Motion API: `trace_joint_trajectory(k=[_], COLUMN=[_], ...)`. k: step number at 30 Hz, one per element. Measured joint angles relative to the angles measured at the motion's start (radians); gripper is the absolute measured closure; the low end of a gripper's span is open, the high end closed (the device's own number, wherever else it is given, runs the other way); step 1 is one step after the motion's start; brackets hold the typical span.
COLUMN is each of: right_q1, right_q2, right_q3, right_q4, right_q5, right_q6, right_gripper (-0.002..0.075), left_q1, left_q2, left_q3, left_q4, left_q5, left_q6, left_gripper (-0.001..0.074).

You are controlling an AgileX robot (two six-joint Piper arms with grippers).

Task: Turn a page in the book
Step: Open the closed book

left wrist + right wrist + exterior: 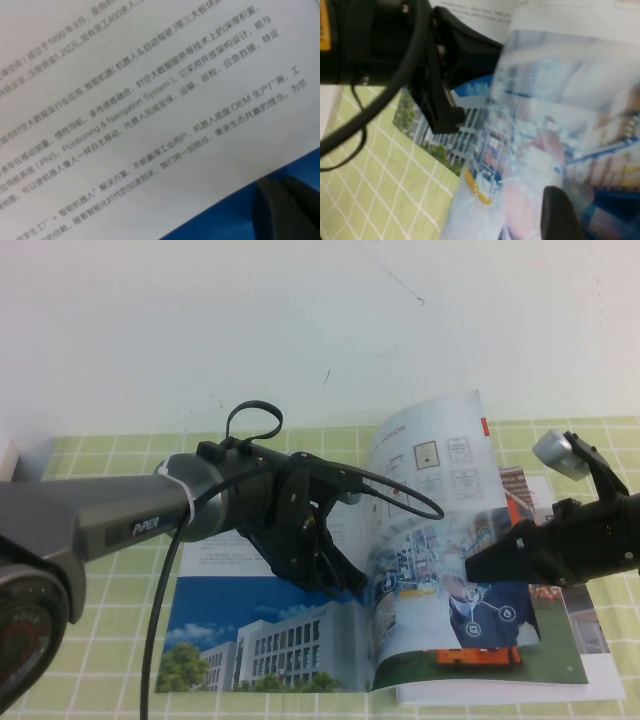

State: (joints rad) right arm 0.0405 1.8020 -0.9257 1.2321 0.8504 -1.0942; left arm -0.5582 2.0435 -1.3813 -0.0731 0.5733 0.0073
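Observation:
The book (260, 640) lies open on the table; its left page shows a white building under blue sky. The page (440, 490) with certificate thumbnails over a bluish photo stands lifted and curved above the spine. My right gripper (472, 565) comes in from the right and is shut on this page near its outer edge. One of its fingers (560, 215) shows in front of the page (560, 100). My left gripper (345, 580) is shut and presses down on the left page beside the spine. Its tip (290, 210) rests on the blue area below the printed text (150, 100).
A green checked tablecloth (100, 620) covers the table, with a white wall (300, 320) behind it. My left arm and its cable loop (400, 495) stretch across the book's left half. The book's right-hand pages (590, 640) lie flat under my right gripper.

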Motion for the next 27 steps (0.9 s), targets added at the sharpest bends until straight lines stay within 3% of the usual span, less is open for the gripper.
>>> trace_joint_trajectory(k=[10,20,27], right_q1=[0.000,0.000,0.000], right_q2=[0.000,0.000,0.000], right_q3=[0.000,0.000,0.000], right_q4=[0.065,0.108,0.156], right_q5=[0.038,0.091,0.140], right_q6=[-0.063,-0.121,-0.163], right_gripper=[0.0523,0.0671,0.0721], left_q1=[0.000,0.000,0.000], left_q2=[-0.023,-0.114,-0.242], left_q3=[0.000,0.005,0.007], left_q4=[0.057,0.277,0.315], left_q5=[0.000,0.002,-0.004], left_q6=[-0.007,-0.145,-0.163], left_gripper=[0.0738,0.0738,0.0738])
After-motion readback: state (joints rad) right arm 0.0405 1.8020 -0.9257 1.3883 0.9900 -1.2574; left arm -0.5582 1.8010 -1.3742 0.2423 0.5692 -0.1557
